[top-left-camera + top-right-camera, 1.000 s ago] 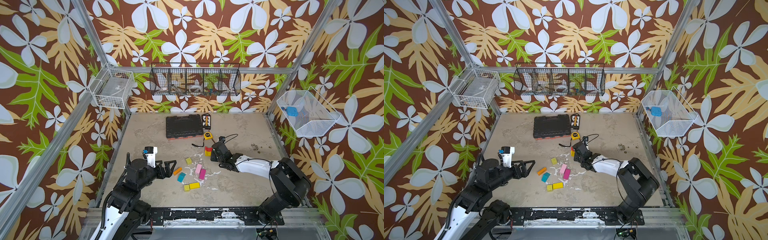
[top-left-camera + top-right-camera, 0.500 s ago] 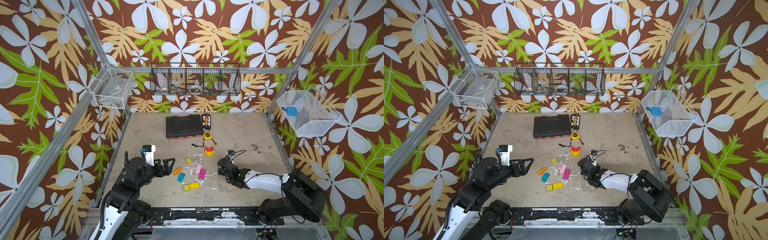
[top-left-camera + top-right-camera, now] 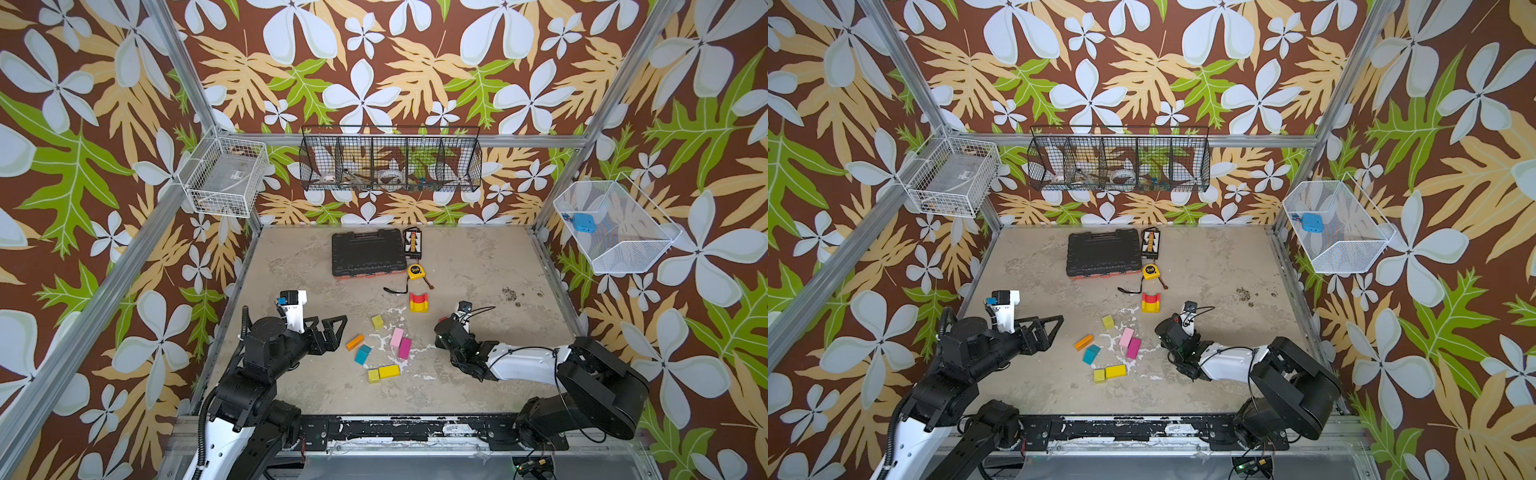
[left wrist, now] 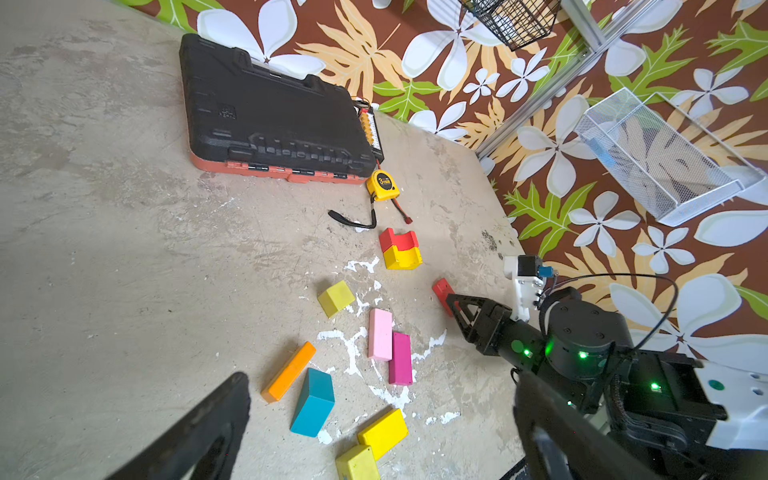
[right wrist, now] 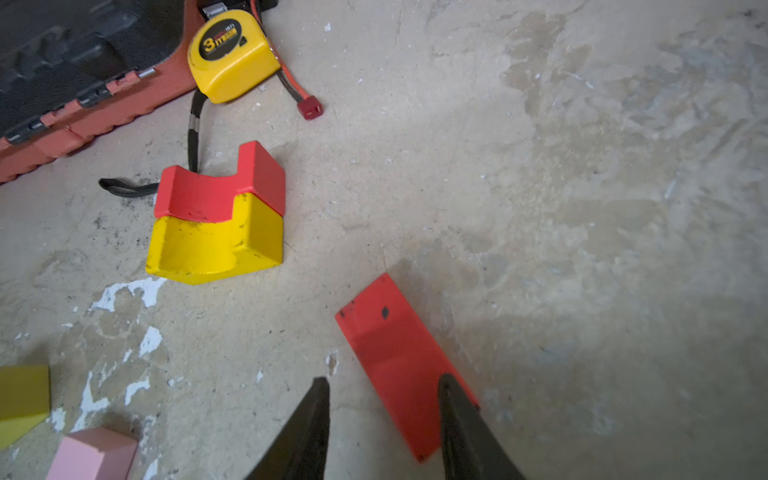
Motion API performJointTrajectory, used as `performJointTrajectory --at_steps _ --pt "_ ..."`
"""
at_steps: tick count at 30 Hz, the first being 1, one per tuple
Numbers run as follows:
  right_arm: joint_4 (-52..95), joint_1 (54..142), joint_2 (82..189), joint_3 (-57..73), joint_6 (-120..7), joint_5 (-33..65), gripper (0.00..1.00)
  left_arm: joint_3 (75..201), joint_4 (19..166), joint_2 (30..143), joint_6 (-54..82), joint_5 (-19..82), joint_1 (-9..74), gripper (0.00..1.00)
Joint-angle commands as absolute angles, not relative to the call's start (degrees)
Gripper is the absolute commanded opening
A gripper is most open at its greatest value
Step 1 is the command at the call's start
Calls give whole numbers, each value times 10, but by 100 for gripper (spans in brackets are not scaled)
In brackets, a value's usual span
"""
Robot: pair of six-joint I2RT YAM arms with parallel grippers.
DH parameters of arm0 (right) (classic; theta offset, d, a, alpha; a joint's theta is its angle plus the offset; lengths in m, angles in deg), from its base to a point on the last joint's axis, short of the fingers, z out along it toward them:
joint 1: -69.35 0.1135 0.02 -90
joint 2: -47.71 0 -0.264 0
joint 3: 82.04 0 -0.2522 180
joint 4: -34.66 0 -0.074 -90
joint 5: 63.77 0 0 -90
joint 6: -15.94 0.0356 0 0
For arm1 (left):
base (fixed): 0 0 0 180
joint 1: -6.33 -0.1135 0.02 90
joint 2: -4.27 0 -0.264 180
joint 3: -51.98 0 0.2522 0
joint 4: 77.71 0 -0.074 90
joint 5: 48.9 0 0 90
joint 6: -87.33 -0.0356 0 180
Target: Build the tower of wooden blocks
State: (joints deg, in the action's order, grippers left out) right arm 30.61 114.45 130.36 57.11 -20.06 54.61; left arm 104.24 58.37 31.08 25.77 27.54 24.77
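Your right tool [image 5: 384, 380] sits low over the table [image 3: 478, 266], jaws about half apart, straddling the near end of a flat red block [image 5: 390, 345]. One finger overlaps the block's edge; bare table shows between the other finger and the block, so no clamp yet by my read. The block looks flat on the table in the right wrist view and tilted in the left wrist view, can't settle which. The jaws are likely lined up across its short width so they can close on it.

The tower [image 3: 418, 302] is a yellow block with a red arch [image 5: 220, 187] on top, notch up. It stands just in front of the yellow tape measure [image 3: 415, 272] and the black tool case [image 3: 368, 253], near the red block but apart from it.

Your left tool [image 3: 338, 334] hangs wide open and empty beside the loose pieces, probably parked clear to give the right arm room.

Loose between the arms:
- yellow-green cube [image 3: 377, 321]
- orange bar [image 3: 354, 342], with a teal block [image 3: 363, 354] just beside it
- pink bar [image 3: 397, 337] against a magenta bar [image 3: 404, 348]
- yellow bar [image 3: 388, 371], with a small yellow cube [image 3: 373, 375] at its end

Early stage: two pieces up, the rest down. The notch-up arch gives a narrow seat, so a flat piece across it could rock.
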Motion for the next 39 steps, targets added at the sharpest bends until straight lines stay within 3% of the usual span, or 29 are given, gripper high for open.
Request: performJointTrajectory --at_steps 1,30,39 --pt "205 1144 1285 575 -189 526 46 1043 585 315 260 272 247 100" --pt "240 1112 1287 612 -218 505 46 1020 592 318 255 264 248 100" --pt "261 1112 1267 612 -231 480 60 1020 592 327 255 262 248 100"
